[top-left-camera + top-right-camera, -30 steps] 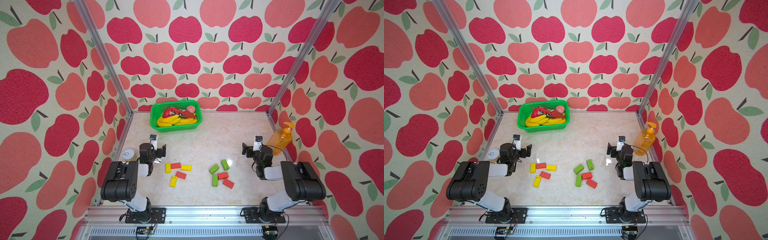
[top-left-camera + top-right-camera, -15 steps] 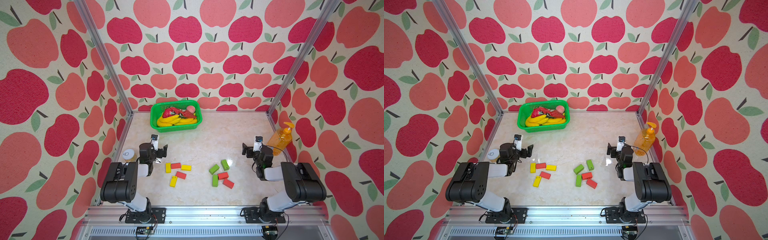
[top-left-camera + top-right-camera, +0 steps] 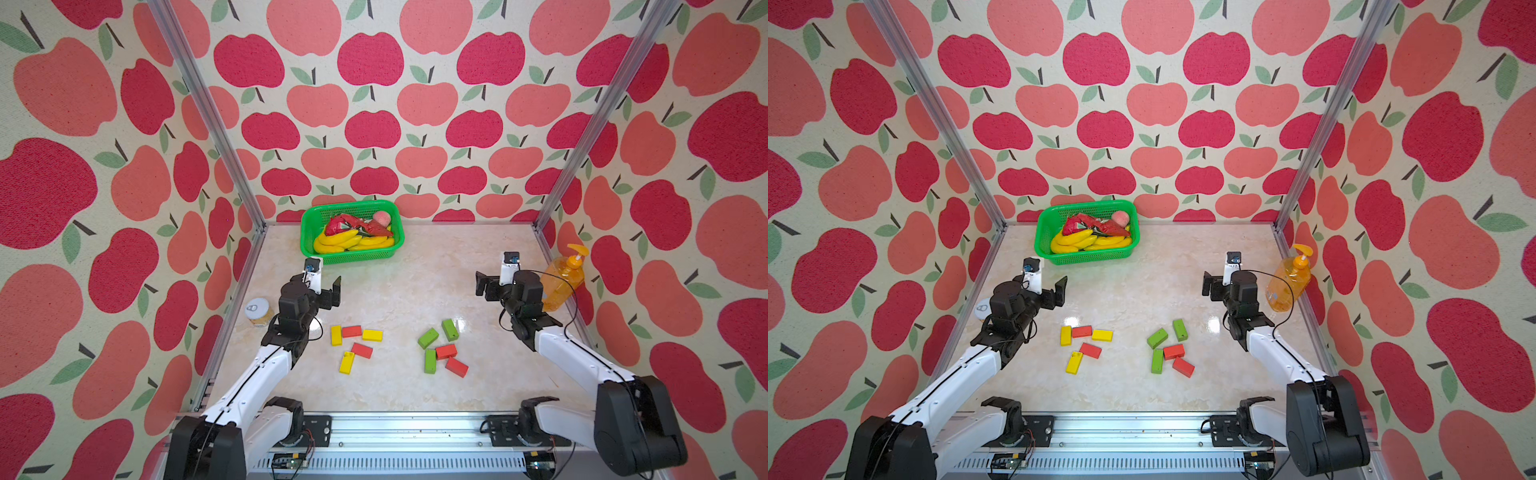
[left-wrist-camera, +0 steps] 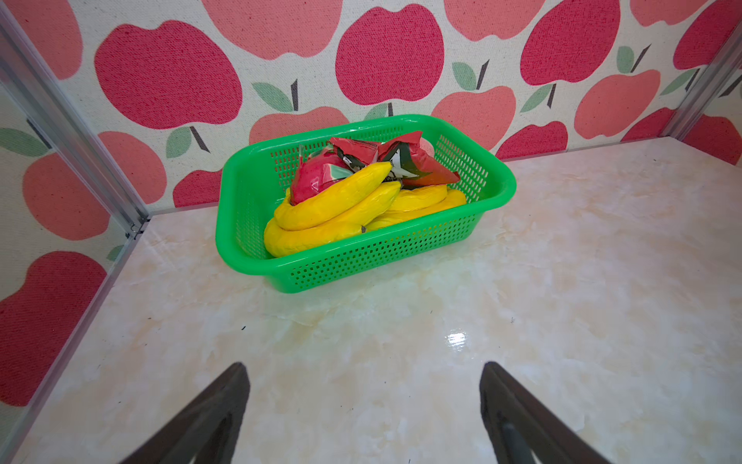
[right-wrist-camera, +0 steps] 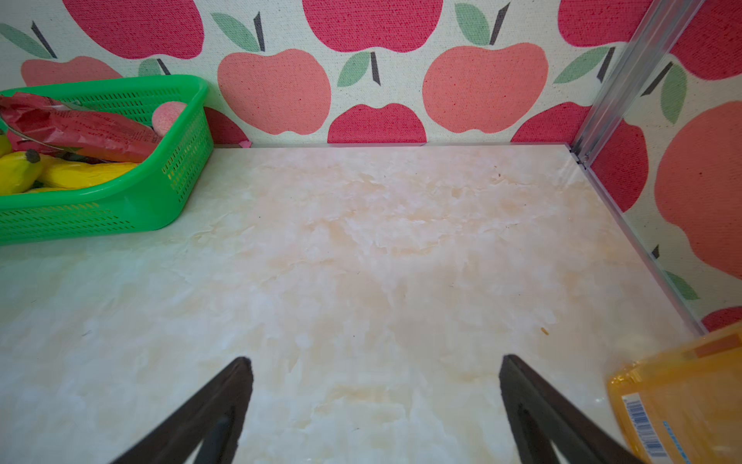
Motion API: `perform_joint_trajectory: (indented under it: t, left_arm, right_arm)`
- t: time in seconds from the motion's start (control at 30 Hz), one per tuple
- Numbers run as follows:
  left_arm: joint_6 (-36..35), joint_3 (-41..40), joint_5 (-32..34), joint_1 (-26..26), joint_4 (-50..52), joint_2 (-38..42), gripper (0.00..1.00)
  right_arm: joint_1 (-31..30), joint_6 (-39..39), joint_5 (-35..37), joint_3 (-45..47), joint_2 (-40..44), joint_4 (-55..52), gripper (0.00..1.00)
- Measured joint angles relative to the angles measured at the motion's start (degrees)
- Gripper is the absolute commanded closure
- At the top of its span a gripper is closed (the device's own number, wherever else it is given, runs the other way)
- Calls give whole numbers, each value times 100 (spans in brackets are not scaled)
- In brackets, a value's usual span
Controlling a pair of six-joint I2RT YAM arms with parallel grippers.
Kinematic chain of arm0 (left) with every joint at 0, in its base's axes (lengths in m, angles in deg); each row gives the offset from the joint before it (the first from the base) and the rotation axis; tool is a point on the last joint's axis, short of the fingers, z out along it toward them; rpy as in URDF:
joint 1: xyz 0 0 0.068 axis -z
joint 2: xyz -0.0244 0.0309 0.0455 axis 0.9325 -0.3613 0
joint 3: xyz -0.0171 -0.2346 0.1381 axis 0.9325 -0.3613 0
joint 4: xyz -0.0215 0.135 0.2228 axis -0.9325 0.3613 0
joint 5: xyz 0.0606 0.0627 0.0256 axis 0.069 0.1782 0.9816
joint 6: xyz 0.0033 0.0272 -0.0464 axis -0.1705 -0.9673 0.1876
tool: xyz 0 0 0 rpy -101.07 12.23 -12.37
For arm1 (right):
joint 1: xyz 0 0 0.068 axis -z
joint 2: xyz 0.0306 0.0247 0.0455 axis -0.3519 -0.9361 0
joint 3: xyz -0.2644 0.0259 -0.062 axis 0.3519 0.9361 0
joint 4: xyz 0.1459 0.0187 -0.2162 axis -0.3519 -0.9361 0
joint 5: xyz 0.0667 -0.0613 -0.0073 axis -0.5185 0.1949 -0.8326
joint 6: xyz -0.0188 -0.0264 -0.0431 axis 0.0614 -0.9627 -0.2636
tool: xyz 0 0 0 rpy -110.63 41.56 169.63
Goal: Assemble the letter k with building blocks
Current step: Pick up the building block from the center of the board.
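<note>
left claw: jaws wide apart with nothing between them. It hangs over bare desk and faces the green basket, not the blocks.
right claw: jaws also spread and empty, aimed at the back wall. The orange soap bottle is just beside its wrist.
beside the left arm: a small lidded can stands by the side wall, near the forearm.
left cluster: three yellow and two red building blocks lie flat, nearer the robot than the left claw. A yellow, red, yellow row looks to be touching.
right cluster: three green and two red blocks, close-packed, nearer the robot than the right claw and well apart from the left cluster.
progress: no stroke of the k is laid yet, and all ten blocks lie loose.
risk, aim: neither wrist view shows a block, so each claw would need to turn back and down first. A reach from this pose would probably land on bare desk.
risk, crowding: a jaw lowered beside one block would likely shove its neighbour askew.
risk, bottle: a cable loops in front of the bottle, so a quick swing of the right arm could tip it.
risk, colour: the bananas share the blocks' yellow, and the left claw points at them.
</note>
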Motion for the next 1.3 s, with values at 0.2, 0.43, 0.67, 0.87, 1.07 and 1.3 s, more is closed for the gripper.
perform_joint_trajectory:
  t: [0.2,0.43,0.67,0.87,1.07,1.3]
  left_arm:
    - [968,1099,291,223,2004,-669,9]
    - [1582,1471,-190,271,3615,-1362,14]
    - [1749,1473,-420,334,4321,-1309,39]
    - [1941,1473,-551,417,4756,-1419,41]
    - [2146,1471,-483,664,5038,-1502,40]
    - [2186,1412,-350,769,5058,-1777,39]
  right_arm:
    - [-754,785,-634,-942,-411,-1176,1]
    - [-1250,1753,-1449,-1226,-1569,-1381,1]
    - [-1738,2116,-2085,-1399,-1727,-1552,1]
    - [-1729,2282,-2627,-1458,-1759,-1547,1]
    - [-1950,2337,-2940,-1458,-1764,-1543,1]
    - [-2100,2269,-3226,-1458,-1764,-1412,1]
